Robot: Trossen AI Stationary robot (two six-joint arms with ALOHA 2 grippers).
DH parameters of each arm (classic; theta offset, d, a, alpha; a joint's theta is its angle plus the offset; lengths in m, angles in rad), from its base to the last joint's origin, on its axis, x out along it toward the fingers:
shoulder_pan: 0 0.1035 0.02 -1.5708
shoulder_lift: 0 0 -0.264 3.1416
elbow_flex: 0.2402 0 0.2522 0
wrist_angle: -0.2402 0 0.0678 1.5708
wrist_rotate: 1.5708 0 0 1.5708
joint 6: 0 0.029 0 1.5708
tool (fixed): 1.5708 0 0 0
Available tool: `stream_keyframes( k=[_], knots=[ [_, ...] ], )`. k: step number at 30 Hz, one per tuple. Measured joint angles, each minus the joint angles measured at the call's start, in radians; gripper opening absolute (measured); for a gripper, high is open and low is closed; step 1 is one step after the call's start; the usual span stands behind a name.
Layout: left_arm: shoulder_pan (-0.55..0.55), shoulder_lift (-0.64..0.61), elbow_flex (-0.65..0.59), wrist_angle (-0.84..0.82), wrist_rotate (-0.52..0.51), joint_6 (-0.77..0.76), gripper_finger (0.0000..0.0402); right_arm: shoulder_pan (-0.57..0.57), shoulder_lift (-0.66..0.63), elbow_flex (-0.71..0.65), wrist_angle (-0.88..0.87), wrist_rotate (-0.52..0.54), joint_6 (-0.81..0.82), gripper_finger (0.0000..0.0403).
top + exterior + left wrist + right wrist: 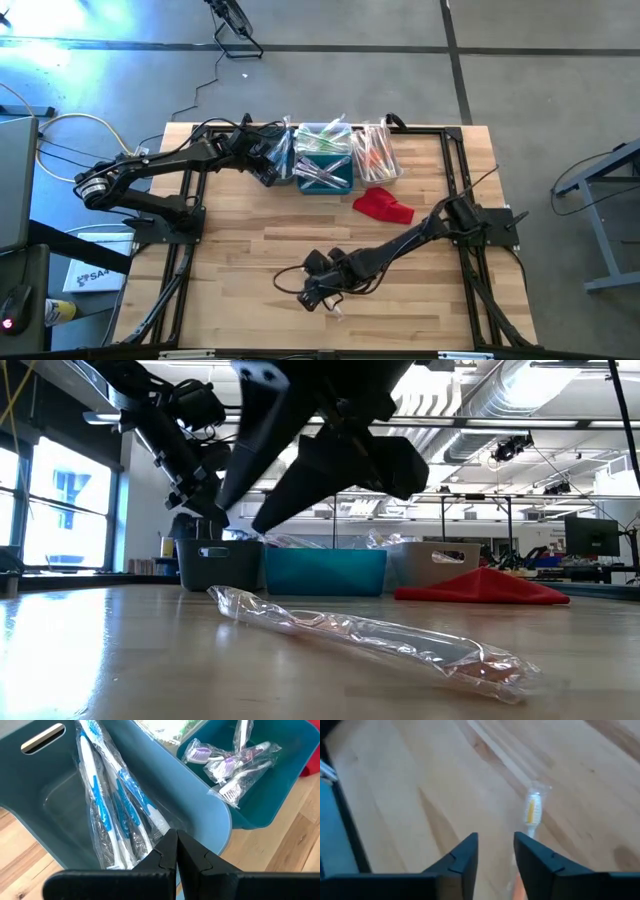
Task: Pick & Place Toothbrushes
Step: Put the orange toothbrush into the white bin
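Observation:
One wrapped toothbrush [370,632] lies flat on the wood near the table's front edge. Its white and yellow head [532,812] shows just ahead of my right gripper [495,847]. That gripper hangs open a little above the toothbrush, slanting down, and touches nothing. At the far left my left gripper [176,857] is shut over the rim of the grey bin [60,785], which holds blue and white wrapped toothbrushes [107,805]. Purple ones [235,762] lie in the teal bin [325,165].
Four bins stand at the table's far edge: grey, teal, one with green toothbrushes behind the teal, and a white one [375,155] with orange toothbrushes. A red cloth [383,205] lies in front of them. Bare wood [240,260] stretches between the bins and the loose toothbrush.

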Motion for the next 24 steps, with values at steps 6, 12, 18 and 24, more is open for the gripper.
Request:
stream_keyframes(
  k=[6,12,18,24],
  knots=[
    [0.000,0.000,0.000,0.000,-0.005,-0.001,0.0000,0.018,0.000,0.000,-0.016,0.101,0.006,0.0151],
    [0.000,0.000,0.000,-0.002,-0.005,-0.004,0.0000,0.018,0.001,-0.025,-0.026,0.120,0.005,0.0166],
    [0.000,0.000,0.000,-0.003,-0.005,-0.010,0.0000,0.018,0.002,-0.074,0.009,0.126,-0.002,0.0166],
    [0.000,0.000,0.000,-0.002,-0.006,-0.024,0.0000,0.018,0.002,-0.122,0.074,0.125,-0.031,0.0166]
  ],
)
